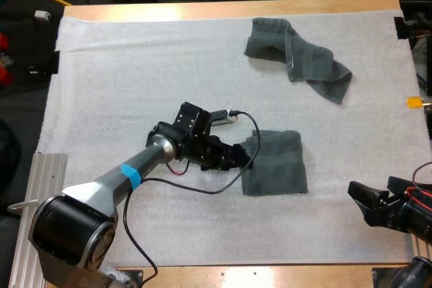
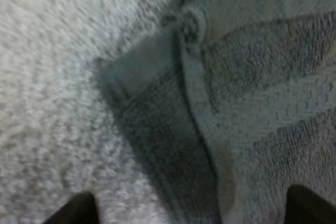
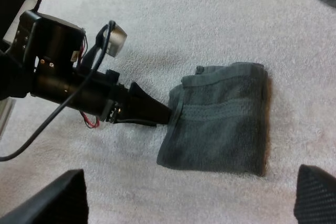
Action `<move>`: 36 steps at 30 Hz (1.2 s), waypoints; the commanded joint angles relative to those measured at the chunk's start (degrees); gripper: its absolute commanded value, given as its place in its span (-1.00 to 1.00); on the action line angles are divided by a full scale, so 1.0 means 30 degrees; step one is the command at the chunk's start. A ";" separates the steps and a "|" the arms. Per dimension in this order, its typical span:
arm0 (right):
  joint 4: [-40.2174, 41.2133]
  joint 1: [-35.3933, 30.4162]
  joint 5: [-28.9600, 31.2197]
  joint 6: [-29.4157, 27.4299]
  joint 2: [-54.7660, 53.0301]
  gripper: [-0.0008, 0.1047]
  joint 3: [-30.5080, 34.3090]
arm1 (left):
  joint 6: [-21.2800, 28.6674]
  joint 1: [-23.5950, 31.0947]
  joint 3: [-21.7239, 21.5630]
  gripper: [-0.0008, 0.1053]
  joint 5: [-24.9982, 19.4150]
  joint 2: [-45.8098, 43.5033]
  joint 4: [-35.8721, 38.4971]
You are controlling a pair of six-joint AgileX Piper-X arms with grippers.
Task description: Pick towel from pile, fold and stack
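A folded dark grey-green towel point(image 1: 277, 163) lies flat on the white mat, right of centre toward the front. My left gripper point(image 1: 246, 155) is low at its left edge. From the left wrist, the fingers stand apart astride the towel's hemmed corner point(image 2: 157, 98), so the left gripper point(image 2: 194, 208) is open. The right wrist view shows that left gripper point(image 3: 165, 114) meeting the folded towel point(image 3: 226, 124). A crumpled towel point(image 1: 297, 55) lies at the back right. My right gripper point(image 1: 358, 202) hovers open near the front right, apart from both towels.
The white mat point(image 1: 135, 65) covers most of the wooden table point(image 1: 202, 10). A ribbed metal rail point(image 1: 40, 187) runs along the table's front left. The left arm's black cable hangs in the air beside the arm.
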 commanded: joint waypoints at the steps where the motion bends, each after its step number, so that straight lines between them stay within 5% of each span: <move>1: 0.0056 -0.0022 0.0134 -0.0132 -0.0025 0.47 -0.0092 | -0.0386 -0.0318 -0.0065 0.35 0.0186 0.0060 -0.0186; 13: 0.0103 -0.0022 -0.0030 -0.0132 -0.0025 0.47 -0.0092 | -0.4763 -0.2800 -0.0168 0.29 0.0103 0.0285 -0.4034; 21: 0.0103 -0.0022 -0.0618 -0.0132 -0.0025 0.47 -0.0092 | -0.5424 -0.3233 -0.1205 0.21 0.1059 0.1464 -0.3809; 24: 0.0103 -0.0022 -0.0618 -0.0132 -0.0025 0.47 -0.0092 | -0.5530 -0.3332 -0.1422 -0.02 0.0898 0.1586 -0.3809; 30: 0.0103 -0.0022 -0.0618 -0.0132 -0.0025 0.47 -0.0092 | -0.5420 -0.3331 -0.1417 -0.92 0.0896 0.1574 -0.3586; 36: 0.0103 -0.0022 -0.0618 -0.0132 -0.0025 0.47 -0.0092 | -0.4499 -0.3331 -0.1417 -0.98 0.0351 0.1472 -0.3162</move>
